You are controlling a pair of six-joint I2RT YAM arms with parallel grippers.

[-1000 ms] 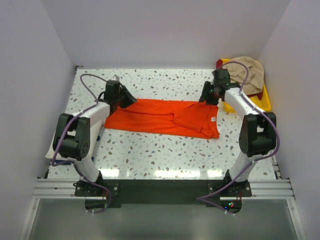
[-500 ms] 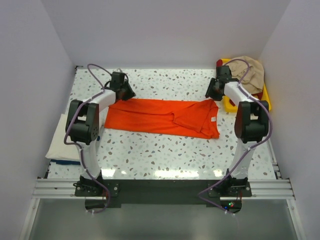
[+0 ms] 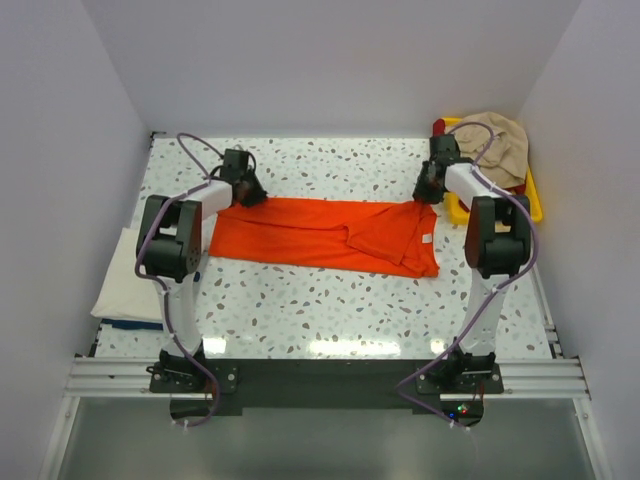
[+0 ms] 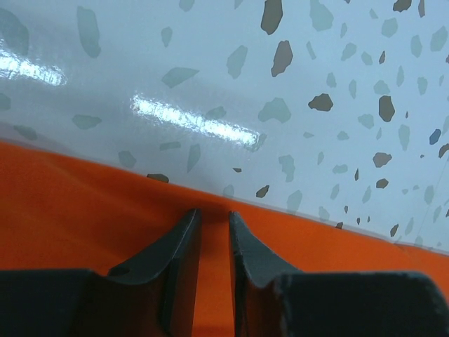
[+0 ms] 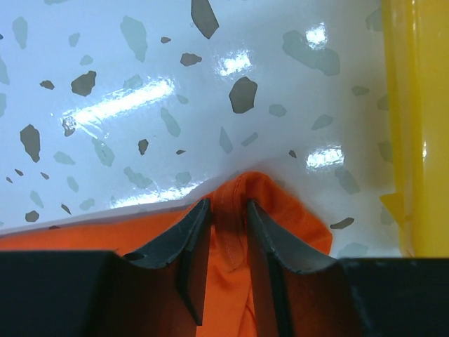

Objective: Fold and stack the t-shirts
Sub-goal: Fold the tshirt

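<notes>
The bright orange t-shirt lies flat across the middle of the table, its small white neck tag near the right end. My left gripper is down on the shirt's far left corner. In the left wrist view its jaws stand a narrow gap apart with the orange t-shirt between them. My right gripper is at the far right corner. There the right gripper pinches a raised ridge of the orange t-shirt.
A yellow tray at the back right holds a crumpled beige t-shirt; the yellow tray wall is just right of my right gripper. A folded cream-white t-shirt lies at the table's left edge.
Both arms have stretched farther back and lowered onto the shirt's far corners. Both pairs of jaws have narrowed, the right more, puckering the cloth between them.
</notes>
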